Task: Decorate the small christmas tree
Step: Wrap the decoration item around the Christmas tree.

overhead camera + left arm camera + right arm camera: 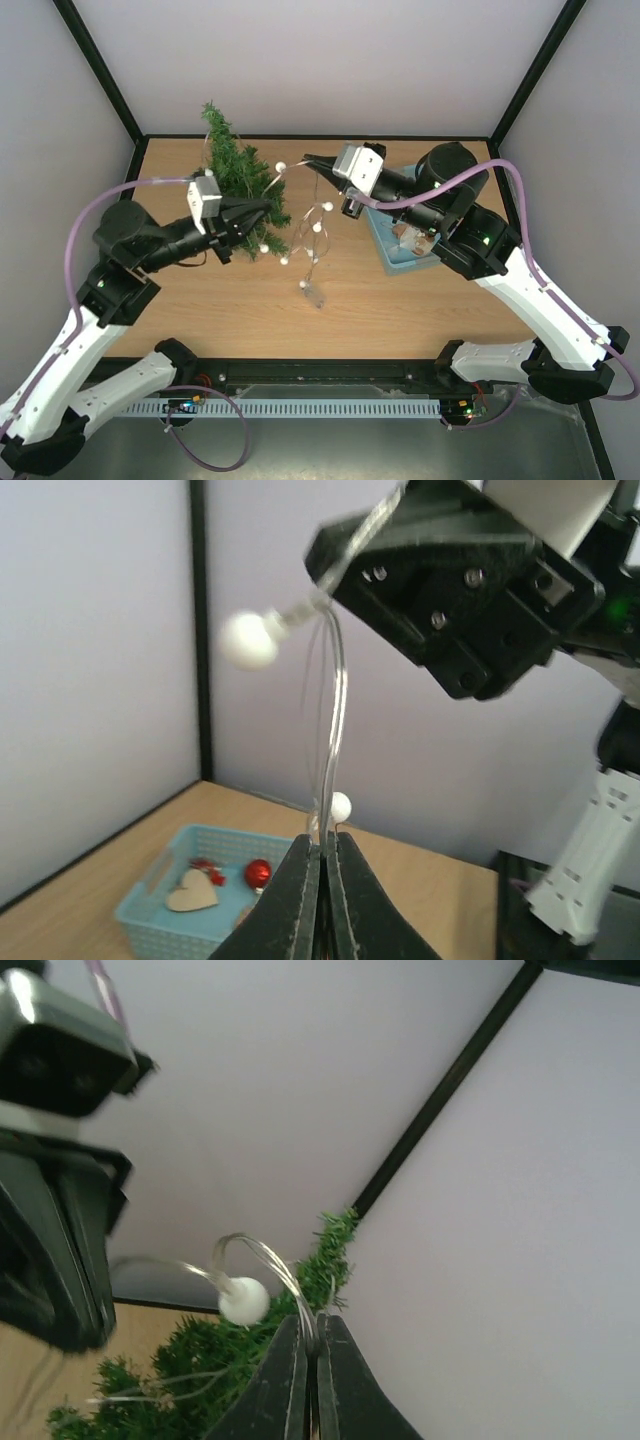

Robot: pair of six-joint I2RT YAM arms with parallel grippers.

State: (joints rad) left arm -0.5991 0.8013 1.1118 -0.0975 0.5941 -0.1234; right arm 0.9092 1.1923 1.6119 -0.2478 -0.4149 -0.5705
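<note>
We start with the table [400,300], a wooden top walled on three sides. At its back left is the small christmas tree [235,175], its pointed tip aimed at the back left corner in the overhead view; we cannot tell from there whether it stands fully upright. Right of centre, partly under the right arm, sits a blue basket [230,835] holding a red ball [258,872] and a pale heart [193,890].

The left gripper [266,208] reaches in from the left across the tree's lower branches, its tips at the tree's right edge. It is clenched on the light string [318,215]: its wrist view shows the thin wire pinched between closed fingers. The right gripper [308,158] hangs higher, near the tree's right side but apart from it, likewise clamped on the wire. A short span with one white bead [248,640] runs between them; the rest loops down to the table.

We judge the next move turns on this: the tree lies left of both grippers, its long axis running from beside the left gripper back toward the corner, so the string must travel leftward over the branches. The left arm is the nearer one.
</note>
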